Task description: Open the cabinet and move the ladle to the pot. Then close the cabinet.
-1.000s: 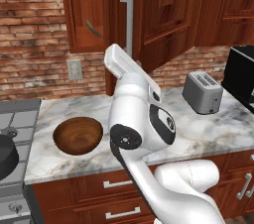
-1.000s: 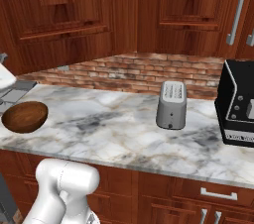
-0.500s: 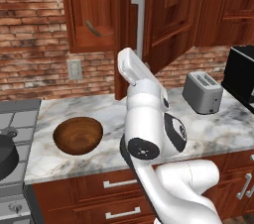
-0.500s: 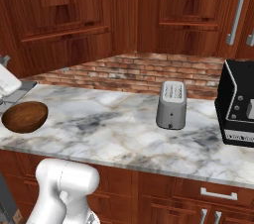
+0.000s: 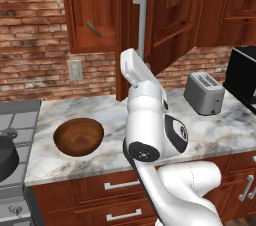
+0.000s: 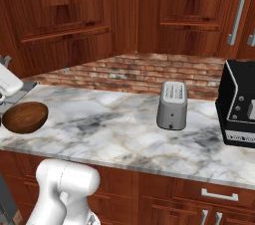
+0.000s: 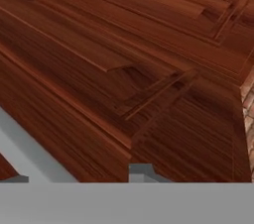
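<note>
The reddish-brown cabinet (image 5: 92, 40) stands open, its door (image 5: 170, 15) swung out toward me. The thin ladle (image 5: 97, 29) lies on the shelf inside. My gripper (image 5: 136, 59) is at the lower end of the door's long silver handle (image 5: 140, 20) and closed on it; the hand hides the fingers. In the hand view the door's panels (image 7: 124, 69) are very close, and the silver handle (image 7: 34, 156) crosses the lower left. The dark pot (image 5: 5, 157) sits on the stove at the far left edge.
A brown wooden bowl (image 5: 79, 136) sits on the marble counter (image 5: 215, 130) left of my arm. A silver toaster (image 5: 204, 92) and a black appliance (image 6: 241, 104) stand to the right. Drawers with short handles run below the counter.
Over the last second the door has swung further open to the right, and my arm has moved right with the handle. In the last half second little has shifted.
</note>
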Robot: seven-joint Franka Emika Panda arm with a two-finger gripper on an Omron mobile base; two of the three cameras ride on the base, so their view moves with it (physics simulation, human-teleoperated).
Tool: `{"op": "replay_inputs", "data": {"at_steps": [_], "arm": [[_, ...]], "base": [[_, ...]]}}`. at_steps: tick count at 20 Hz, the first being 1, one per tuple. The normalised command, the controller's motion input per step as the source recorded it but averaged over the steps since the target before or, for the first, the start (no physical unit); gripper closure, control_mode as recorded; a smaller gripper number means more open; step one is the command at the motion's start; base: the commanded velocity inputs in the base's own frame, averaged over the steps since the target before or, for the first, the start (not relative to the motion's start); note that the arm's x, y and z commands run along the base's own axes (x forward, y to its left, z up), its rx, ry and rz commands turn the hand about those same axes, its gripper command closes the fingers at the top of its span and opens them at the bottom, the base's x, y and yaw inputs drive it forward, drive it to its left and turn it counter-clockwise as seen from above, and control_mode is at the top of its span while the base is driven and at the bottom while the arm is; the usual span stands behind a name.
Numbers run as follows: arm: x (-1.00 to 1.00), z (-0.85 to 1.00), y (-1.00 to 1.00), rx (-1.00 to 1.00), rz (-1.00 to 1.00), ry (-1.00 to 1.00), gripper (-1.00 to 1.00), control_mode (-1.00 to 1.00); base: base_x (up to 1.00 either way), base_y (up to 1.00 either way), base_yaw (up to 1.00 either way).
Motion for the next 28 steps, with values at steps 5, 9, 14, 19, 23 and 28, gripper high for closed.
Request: {"op": "replay_inputs", "data": {"at_steps": [5,9,14,19,23,28], "arm": [[-0.12,0.24,-0.67,0.20,-0.02,-0.01,1.00,-1.00],[-0.40,0.17,-0.29,0.14,-0.09,-0.06,-1.00,-1.00],[-0.53,0.26,-0.11,0.10,-0.07,-0.17,-1.00,-1.00],[-0.42,0.24,0.26,0.00,-0.04,-0.25,-1.00,-1.00],[-0.03,0.01,0.88,-0.03,0.00,-0.09,-1.00,-1.00],[-0.24,0.07,1.00,-0.13,0.07,-0.05,-1.00,-1.00]], "base": [[0.00,0.00,0.00],[0.00,0.00,0.00],[0.00,0.00,0.00],[0.00,0.00,0.00],[0.00,0.00,0.00],[0.00,0.00,0.00]]}}
